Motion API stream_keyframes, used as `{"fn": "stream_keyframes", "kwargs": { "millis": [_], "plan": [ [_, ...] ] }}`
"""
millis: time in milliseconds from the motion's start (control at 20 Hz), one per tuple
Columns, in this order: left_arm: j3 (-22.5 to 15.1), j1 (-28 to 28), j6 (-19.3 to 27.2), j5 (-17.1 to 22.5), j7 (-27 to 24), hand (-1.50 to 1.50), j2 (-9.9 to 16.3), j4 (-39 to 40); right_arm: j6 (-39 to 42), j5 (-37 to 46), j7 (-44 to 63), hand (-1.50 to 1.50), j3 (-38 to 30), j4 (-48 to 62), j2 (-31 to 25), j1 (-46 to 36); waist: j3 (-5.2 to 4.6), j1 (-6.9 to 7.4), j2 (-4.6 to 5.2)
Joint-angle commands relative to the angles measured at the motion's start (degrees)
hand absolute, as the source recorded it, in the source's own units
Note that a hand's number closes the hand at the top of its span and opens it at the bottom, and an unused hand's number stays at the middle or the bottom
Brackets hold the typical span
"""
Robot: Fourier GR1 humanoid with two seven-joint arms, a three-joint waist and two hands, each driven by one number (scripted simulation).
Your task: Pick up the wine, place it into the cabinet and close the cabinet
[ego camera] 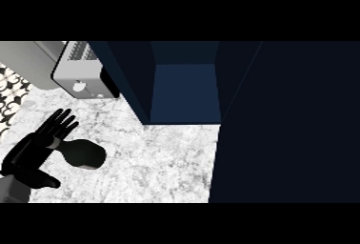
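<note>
The wine bottle (85,154) is a dark shape on the marbled counter (162,157) at the lower left, seen from above. My left hand (32,153) is right beside it on its left, fingers straight and pointing away from me, thumb low near the view's edge. The hand is open and its fingers do not curl round the bottle; whether the palm touches it I cannot tell. The dark blue cabinet (186,90) stands open at the back centre, its inside bare. Its open door (281,124) fills the right side. My right hand shows nowhere.
A silver toaster (79,71) stands at the back left, close to the cabinet's left wall. A patterned black-and-white tiled floor (10,97) runs along the far left edge. The open door hides the counter's right part.
</note>
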Motion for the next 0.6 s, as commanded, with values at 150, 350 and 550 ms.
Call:
{"fn": "stream_keyframes", "kwargs": {
  "millis": [150,350,550],
  "plan": [
    [-2.90,-0.44,-2.36,-4.26,-10.00,-1.50,-1.22,4.84,0.54,-3.34,1.88,-1.50,-0.93,-7.91,-0.16,2.93,0.00,-0.24,0.00],
    [-3.91,-3.00,-0.94,-6.02,-13.14,-1.50,0.03,8.13,0.91,-2.18,0.57,-1.50,-0.31,-6.98,0.19,4.14,-0.01,-0.33,0.03],
    [-6.53,-0.06,-0.65,-8.52,-17.31,-1.50,-0.80,10.31,0.46,-2.35,2.12,-1.50,-1.26,-5.54,-0.64,0.65,-0.03,-0.15,0.07]
  ]
}}
